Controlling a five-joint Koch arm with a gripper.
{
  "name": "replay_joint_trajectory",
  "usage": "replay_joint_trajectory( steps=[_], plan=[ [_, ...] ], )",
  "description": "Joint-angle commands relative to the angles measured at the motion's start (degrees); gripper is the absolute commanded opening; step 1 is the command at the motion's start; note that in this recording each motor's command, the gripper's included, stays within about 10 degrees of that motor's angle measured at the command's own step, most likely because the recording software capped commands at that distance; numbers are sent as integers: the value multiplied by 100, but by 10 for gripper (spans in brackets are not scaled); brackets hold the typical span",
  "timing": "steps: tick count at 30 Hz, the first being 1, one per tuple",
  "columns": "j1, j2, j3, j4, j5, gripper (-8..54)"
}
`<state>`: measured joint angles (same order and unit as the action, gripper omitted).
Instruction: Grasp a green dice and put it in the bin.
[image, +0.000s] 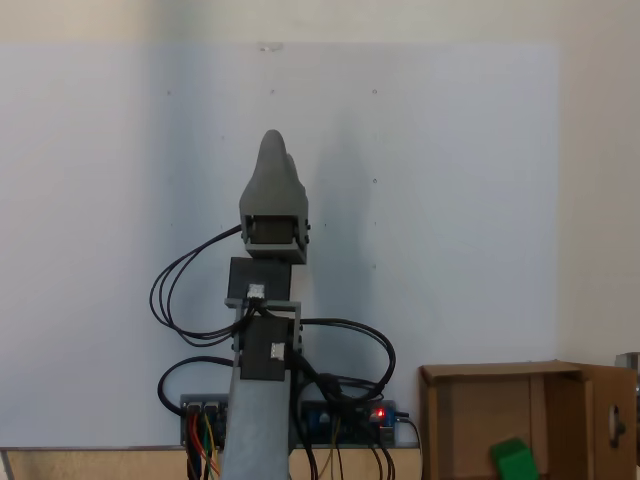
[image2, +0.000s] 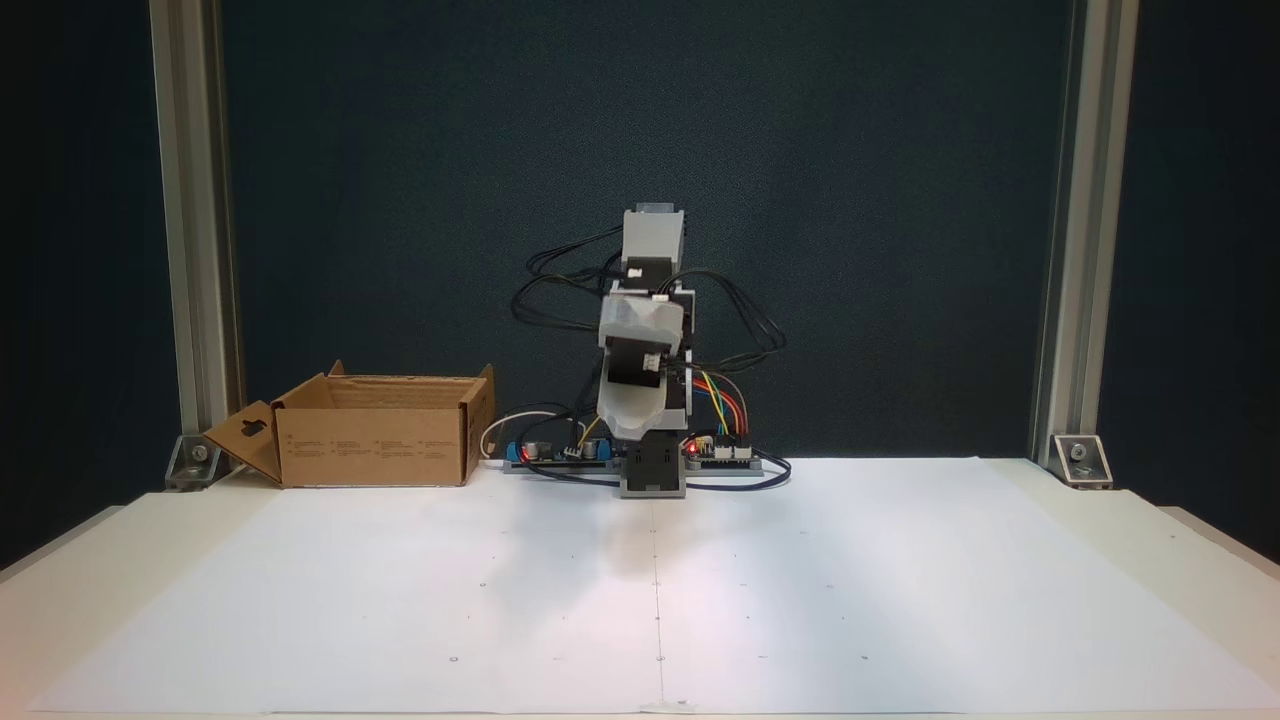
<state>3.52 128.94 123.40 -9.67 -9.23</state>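
Note:
The green dice (image: 514, 461) lies inside the bin (image: 500, 373), a brown cardboard box with upright flaps, at the lower right of a fixed view. In the other fixed view the bin (image2: 370, 440) stands at the back left of the table and its wall hides the cube. The grey arm is folded over its base at the middle back. Its gripper (image: 275, 142) points out over the white sheet, jaws partly open and holding nothing. From the front the gripper (image2: 628, 428) hangs low, just above the base.
Controller boards (image2: 560, 452) and looping black cables (image: 190, 290) sit around the arm's base. White paper (image2: 660, 580) covers the table. Metal posts (image2: 190, 250) stand at both back corners.

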Motion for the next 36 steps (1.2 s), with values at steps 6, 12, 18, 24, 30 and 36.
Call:
replay_joint_trajectory(
  steps=[6,12,18,24,30,36],
  plan=[
    [44,571,431,-1633,26,440],
    [-35,571,431,-2389,35,446],
    [-35,571,431,-3076,35,446],
    [-35,571,448,-3401,35,446],
    [-35,571,501,-3531,35,446],
    [-18,571,1213,-3909,26,446]
  ],
)
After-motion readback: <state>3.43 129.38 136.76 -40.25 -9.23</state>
